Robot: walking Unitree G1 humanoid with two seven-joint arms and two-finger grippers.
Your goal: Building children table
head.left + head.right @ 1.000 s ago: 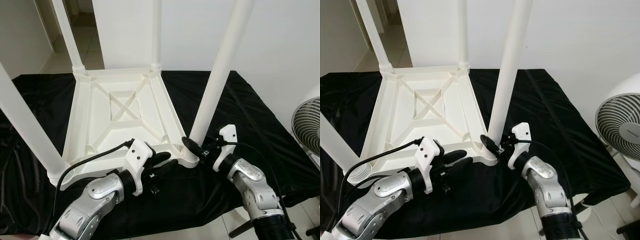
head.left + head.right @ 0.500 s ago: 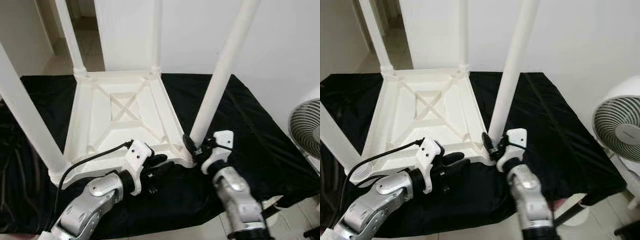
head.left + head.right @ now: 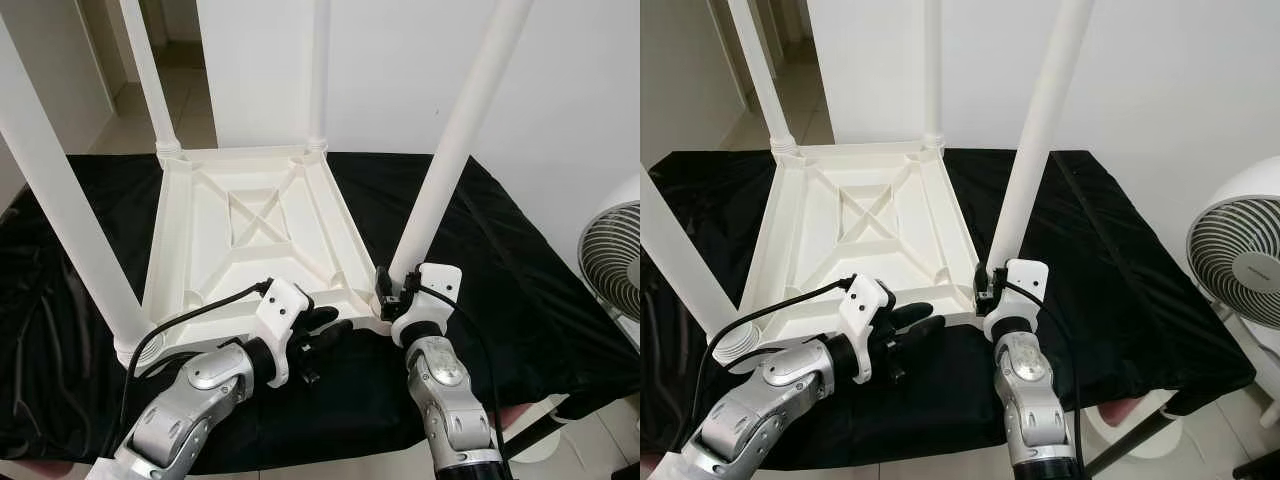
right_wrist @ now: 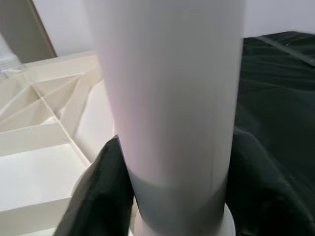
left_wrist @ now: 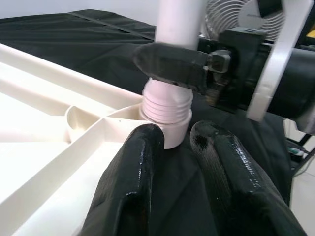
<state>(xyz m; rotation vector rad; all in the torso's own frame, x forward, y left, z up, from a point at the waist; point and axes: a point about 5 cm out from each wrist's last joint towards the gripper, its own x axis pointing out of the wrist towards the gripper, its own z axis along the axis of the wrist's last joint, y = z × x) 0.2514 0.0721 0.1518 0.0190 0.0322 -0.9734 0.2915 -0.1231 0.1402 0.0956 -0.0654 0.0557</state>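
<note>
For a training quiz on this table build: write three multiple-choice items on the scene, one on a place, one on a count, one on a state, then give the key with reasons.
1. Where does the right pincer grip?
A. base of the near-right leg
B. the fan
C. the far-left leg

2. How many legs stand on the upturned tabletop?
A. two
B. three
C. four

3. What state is the left pincer in?
A. shut on a leg
B. open, beside the table's near edge
C. holding the black cloth

Key: 1 A, its fingers clasp the leg just above the socket. 2 C, one leg rises at each corner. 3 B, its fingers are parted and hold nothing.
</note>
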